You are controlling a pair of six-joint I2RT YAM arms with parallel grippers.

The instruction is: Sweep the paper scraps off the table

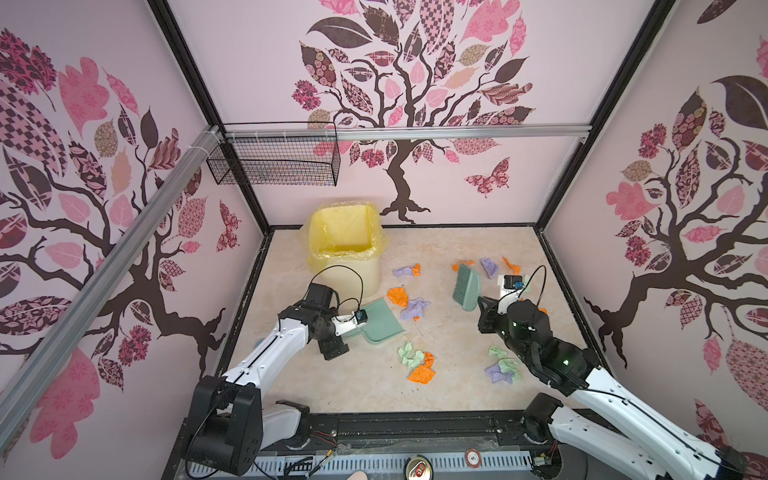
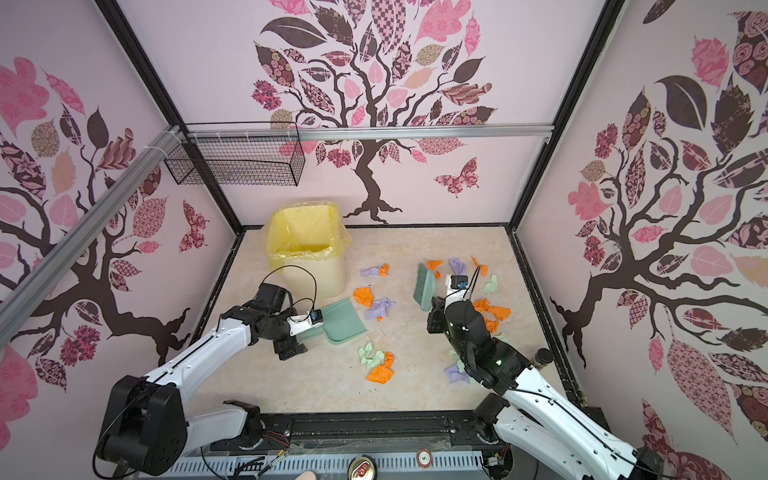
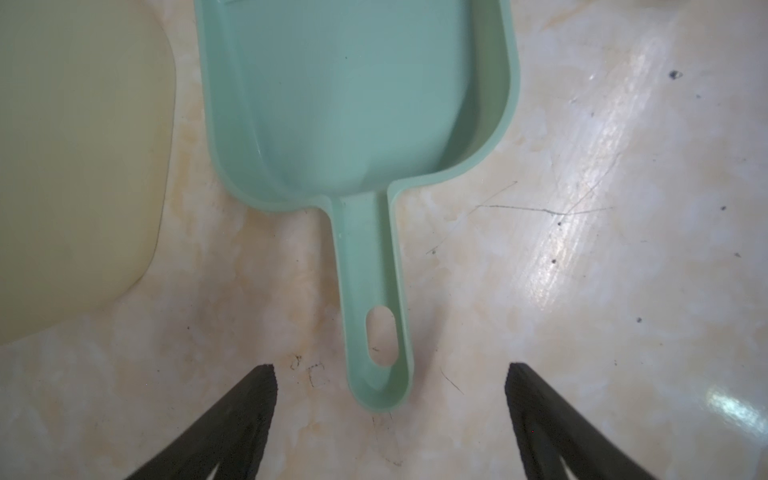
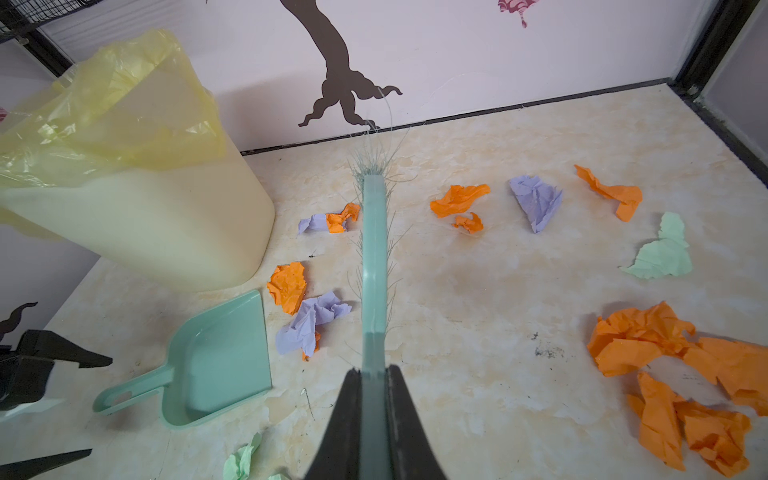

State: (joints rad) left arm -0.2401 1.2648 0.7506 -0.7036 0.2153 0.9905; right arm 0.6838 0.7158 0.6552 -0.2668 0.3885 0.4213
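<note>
Jaws, left gripper: spread wide, one finger on each side of the dustpan handle's end, neither touching it. Pan lies flat and empty, just beside the yellow bin.

Jaws, right gripper: clamped on the brush handle, head pointing out ahead. Cannot tell whether the bristles touch the table.

Paper scraps: all on the table, none in the pan, none seen in the bin. In both top views an orange-and-lilac pair sits just beside the pan's open lip. A second pair lies further back, a green-and-orange cluster nearer the front, and the rest are around the right arm.

Step in hand (judgement): left arm takes the pan by its handle.

Notes for doing it well:
- Handle is thin and lies flat, so bring the fingers low enough to catch its edges, not skate over the top.
- Handle sits slightly off-centre between the fingers in the left wrist view. Centre first, or closing will swing the pan.
- Grip above the hanging hole, closer to the pan body, for less wobble.
- Keep the lip pressed to the table and facing the nearest pair, so the brush can push them straight in.
- Mind the bin wall close by.
</note>
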